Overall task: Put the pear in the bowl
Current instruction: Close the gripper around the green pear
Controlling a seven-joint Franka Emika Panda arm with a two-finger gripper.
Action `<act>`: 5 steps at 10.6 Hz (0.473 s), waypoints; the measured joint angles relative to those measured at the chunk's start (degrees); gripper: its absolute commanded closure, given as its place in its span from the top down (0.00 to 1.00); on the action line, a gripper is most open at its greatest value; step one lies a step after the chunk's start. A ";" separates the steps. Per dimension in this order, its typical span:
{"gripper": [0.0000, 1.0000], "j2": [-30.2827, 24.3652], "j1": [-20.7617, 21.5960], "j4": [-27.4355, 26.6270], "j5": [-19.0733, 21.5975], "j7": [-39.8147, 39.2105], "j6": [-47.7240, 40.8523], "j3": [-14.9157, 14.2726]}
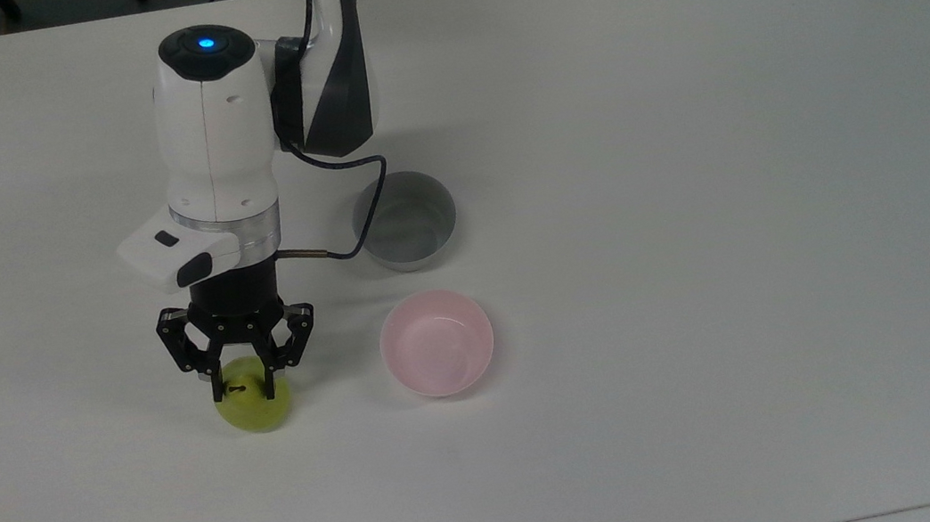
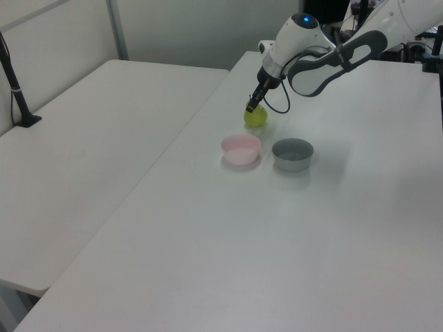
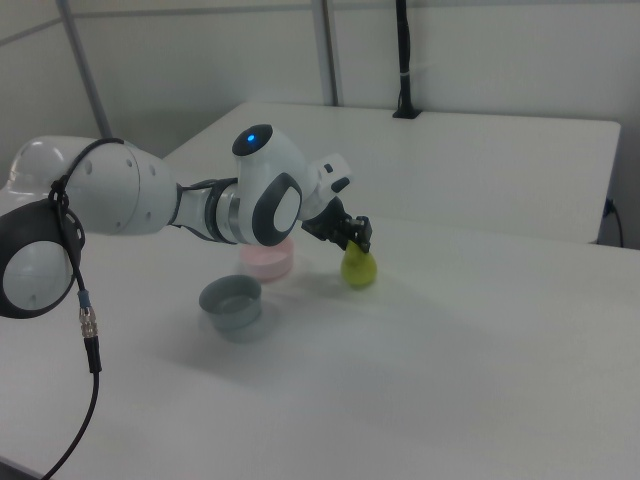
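- Pear [image 1: 254, 404]: yellow-green, on the white bench [image 1: 688, 178], to the top view's left of the bowl.
- Gripper [image 1: 245, 390]: black, fingers pinching the pear's top beside the stem.
- Bowl [image 1: 437, 343]: pale pink, apart from the pear.
- Grey bowl [image 1: 406, 220]: just beyond the pink one.

We can see the top of the pear [image 1: 254, 406] between the gripper's fingers in the top view. In the right view, the arm [image 3: 262, 205] hides part of the pink bowl [image 3: 268, 263].

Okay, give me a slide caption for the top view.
Gripper closed on the pear, pink bowl and grey bowl nearby.
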 measured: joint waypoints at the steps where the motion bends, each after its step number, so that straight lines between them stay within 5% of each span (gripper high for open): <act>1: 0.00 0.00 0.00 0.01 0.00 0.00 0.00 0.00; 5: 0.00 -1.28 0.00 0.14 0.00 0.00 -1.13 0.00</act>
